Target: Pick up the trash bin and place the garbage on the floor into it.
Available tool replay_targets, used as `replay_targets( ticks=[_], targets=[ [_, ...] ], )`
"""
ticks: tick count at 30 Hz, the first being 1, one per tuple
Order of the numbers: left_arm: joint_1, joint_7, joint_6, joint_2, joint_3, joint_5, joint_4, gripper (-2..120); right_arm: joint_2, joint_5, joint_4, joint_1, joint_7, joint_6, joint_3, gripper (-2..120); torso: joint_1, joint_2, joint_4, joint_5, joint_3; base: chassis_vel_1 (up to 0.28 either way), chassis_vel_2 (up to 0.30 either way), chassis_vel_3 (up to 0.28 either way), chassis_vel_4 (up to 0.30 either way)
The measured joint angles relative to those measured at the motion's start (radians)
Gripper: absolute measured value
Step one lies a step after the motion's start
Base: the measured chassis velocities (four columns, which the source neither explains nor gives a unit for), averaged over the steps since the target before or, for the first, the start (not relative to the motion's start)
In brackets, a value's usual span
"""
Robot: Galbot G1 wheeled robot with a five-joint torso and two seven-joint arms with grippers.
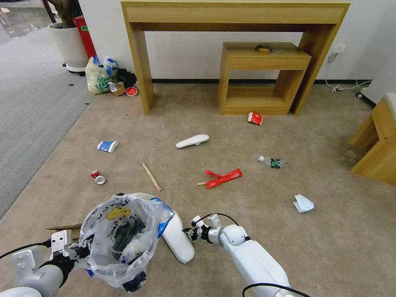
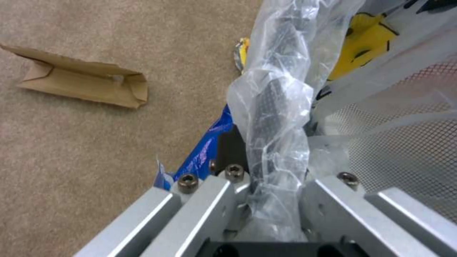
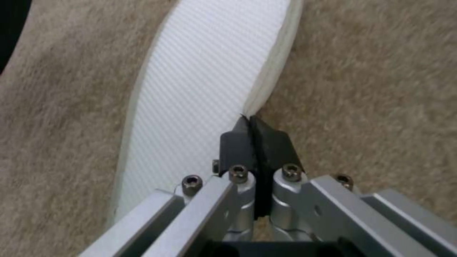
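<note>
Holding the trash bin by its rim, the left gripper is at the lower left of the head view. In the left wrist view its jaws are closed on the black mesh wall together with a fold of the clear liner bag. The bin appears lifted from the floor and tilts a little, so this grip should stay firm and the mouth should face up and toward the other arm. A piece of brown cardboard lies on the carpet just beside the bin.

To the right of the bin lies a white foam insole, touching the bag's edge in the head view. The right gripper is low at its right edge. In the right wrist view the black fingertips are pressed together and seem to pinch the thin rim of the insole, but only at the very edge. In my judgement such a narrow hold on soft foam can slip, so the lift should be slow, with the insole brought heel-first over the open mouth before release.

More garbage waits farther away: a blue-white cup, a crushed can, a wooden stick, red wrappers, a plastic bottle.
</note>
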Motion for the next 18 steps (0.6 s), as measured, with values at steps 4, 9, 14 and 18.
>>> replay_targets(
  ticks=[4, 9, 14, 18],
  targets=[
    [-0.001, 0.003, 0.0, 0.0, 0.0, 0.0, 0.0, 0, -0.013, 0.015, 0.035, -0.012, 0.01, 0.0, 0.006, 0, 0.0, 0.0, 0.0, 0.0, 0.0, 0.0, 0.0, 0.0, 0.0],
    [-0.003, 0.007, 0.0, 0.003, -0.003, 0.0, 0.003, 0, -0.029, 0.032, 0.089, -0.032, 0.022, 0.002, 0.027, 0, 0.0, 0.0, -0.0001, 0.0, 0.0, 0.0, 0.0, 0.0, 0.0],
    [0.001, 0.009, 0.0, 0.003, -0.003, 0.0, 0.003, 0, -0.043, 0.02, 0.168, -0.053, 0.032, 0.029, 0.102, 0, 0.0, 0.0, -0.0001, 0.0, 0.0, 0.0, 0.0, 0.0, 0.0],
    [-0.002, 0.009, 0.0, 0.006, -0.003, 0.002, 0.007, 0, -0.054, 0.011, 0.207, -0.053, 0.033, 0.048, 0.134, 0, 0.0, 0.0, 0.0, 0.0001, 0.0, 0.0, 0.0, 0.0, 0.0]
  ],
)
